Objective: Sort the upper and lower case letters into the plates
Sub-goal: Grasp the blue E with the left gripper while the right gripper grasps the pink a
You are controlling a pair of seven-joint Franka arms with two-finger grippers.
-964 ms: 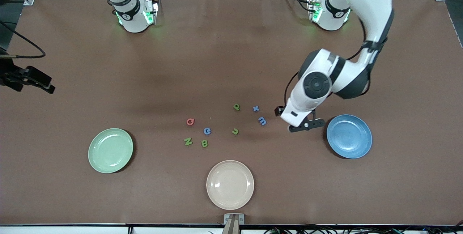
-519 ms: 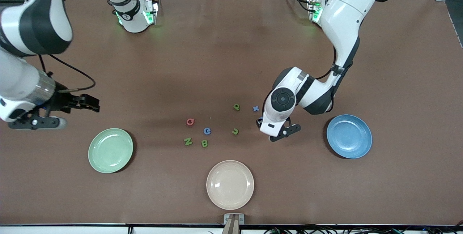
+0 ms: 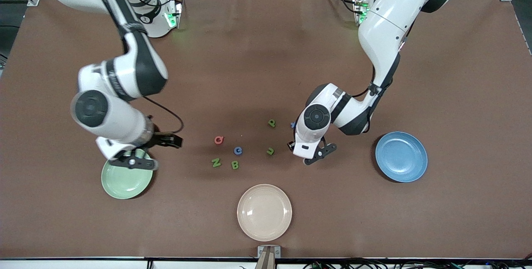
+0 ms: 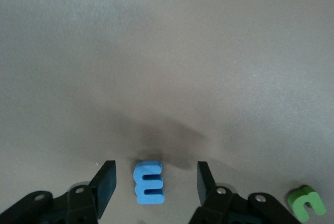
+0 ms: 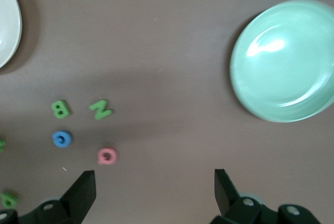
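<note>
My left gripper (image 4: pixel 155 171) is low over the table, open, its jaws on either side of a blue letter m (image 4: pixel 148 182) with a gap on each side. In the front view the left gripper (image 3: pixel 309 154) hides that letter. My right gripper (image 3: pixel 132 161) hangs open and empty over the mint green plate's (image 3: pixel 124 183) edge. Loose on the table lie a red Q (image 3: pixel 218 139), blue c (image 3: pixel 237 150), green N (image 3: pixel 215 162), green B (image 3: pixel 235 164), green u (image 3: pixel 270 151), green P (image 3: pixel 272 123) and a half-hidden blue x (image 3: pixel 292 124). The blue plate (image 3: pixel 401 156) is empty.
A cream plate (image 3: pixel 264 212) sits empty near the table's front edge, nearer the front camera than the letters. The right wrist view shows the mint plate (image 5: pixel 284 62), the red Q (image 5: pixel 107 155) and the green N (image 5: pixel 100 109).
The left gripper came from beside the blue plate to the blue m and its jaws have narrowed around it. The right arm swung in from the table's end to the mint plate.
</note>
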